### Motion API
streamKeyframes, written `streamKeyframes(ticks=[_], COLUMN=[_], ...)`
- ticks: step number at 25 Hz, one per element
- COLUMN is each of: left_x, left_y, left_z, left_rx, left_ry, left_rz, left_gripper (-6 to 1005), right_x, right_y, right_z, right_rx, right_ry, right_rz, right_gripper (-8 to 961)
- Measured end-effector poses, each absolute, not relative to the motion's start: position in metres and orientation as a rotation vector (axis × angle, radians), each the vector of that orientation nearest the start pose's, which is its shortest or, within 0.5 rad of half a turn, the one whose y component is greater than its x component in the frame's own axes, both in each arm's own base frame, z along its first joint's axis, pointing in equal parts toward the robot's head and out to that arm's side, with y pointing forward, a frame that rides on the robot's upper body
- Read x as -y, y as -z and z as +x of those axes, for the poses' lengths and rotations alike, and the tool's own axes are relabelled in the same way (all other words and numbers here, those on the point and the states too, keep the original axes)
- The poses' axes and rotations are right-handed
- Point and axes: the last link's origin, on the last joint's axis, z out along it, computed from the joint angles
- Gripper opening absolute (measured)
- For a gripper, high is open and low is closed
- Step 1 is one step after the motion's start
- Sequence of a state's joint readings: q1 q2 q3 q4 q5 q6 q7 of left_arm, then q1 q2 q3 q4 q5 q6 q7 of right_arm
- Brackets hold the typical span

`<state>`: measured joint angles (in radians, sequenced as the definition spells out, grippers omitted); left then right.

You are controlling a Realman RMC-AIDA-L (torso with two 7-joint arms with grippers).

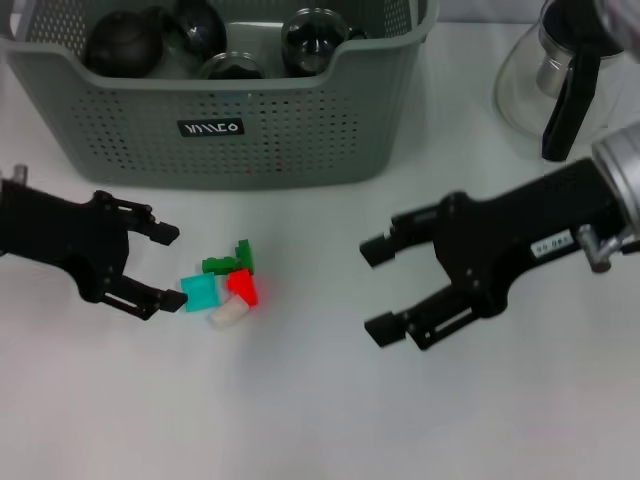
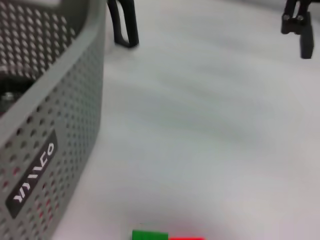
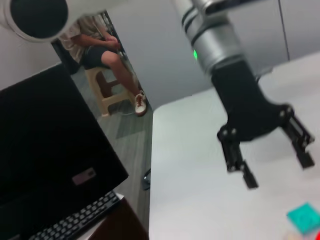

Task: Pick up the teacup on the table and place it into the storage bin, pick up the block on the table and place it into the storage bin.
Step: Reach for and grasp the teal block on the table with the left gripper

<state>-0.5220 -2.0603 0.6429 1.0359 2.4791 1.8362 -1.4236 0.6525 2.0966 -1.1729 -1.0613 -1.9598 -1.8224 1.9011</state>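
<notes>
Our left end effector (image 1: 168, 268) sits wide open beside the tightly bunched blocks (image 1: 228, 285), right end effector (image 1: 385, 290) also wide, so we risk scattering neighbours.

The left gripper (image 1: 172, 267) hovers fairly low and the right gripper (image 1: 377, 288) higher, jaws spread, facing each other.

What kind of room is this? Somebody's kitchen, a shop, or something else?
Most likely a lab or office used for robot testing, not a kitchen. A seated person on a plastic stool watches nearby, a laptop sits beside the white table, and toy blocks lie between the left claw and right claw.
</notes>
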Motion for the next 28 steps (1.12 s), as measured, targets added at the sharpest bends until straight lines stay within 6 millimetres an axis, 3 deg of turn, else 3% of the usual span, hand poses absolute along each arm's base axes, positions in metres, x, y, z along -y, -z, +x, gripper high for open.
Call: streamKeyframes(ticks=[3, 12, 28], left_x=[-0.316, -0.325, -0.333], left_y=[-0.05, -0.018, 0.01], left_z=[-0.271, -0.259, -0.232], left_rx=[0.443, 0.502, 0.461], left_ry=[-0.135, -0.58, -0.742], left_rz=[-3.01, -2.964, -2.88], left_gripper=[861, 861, 859], right_x=[-0.315, -0.324, -0.332], right_y=[0.021, 0.029, 0.03], right_z=[0.15, 0.155, 0.153], right_rx=[-0.536, -0.528, -0.47], right_ry=[-0.297, -0.239, -0.262], right_rz=[-3.323, -3.278, -3.25], right_gripper=[945, 945, 944])
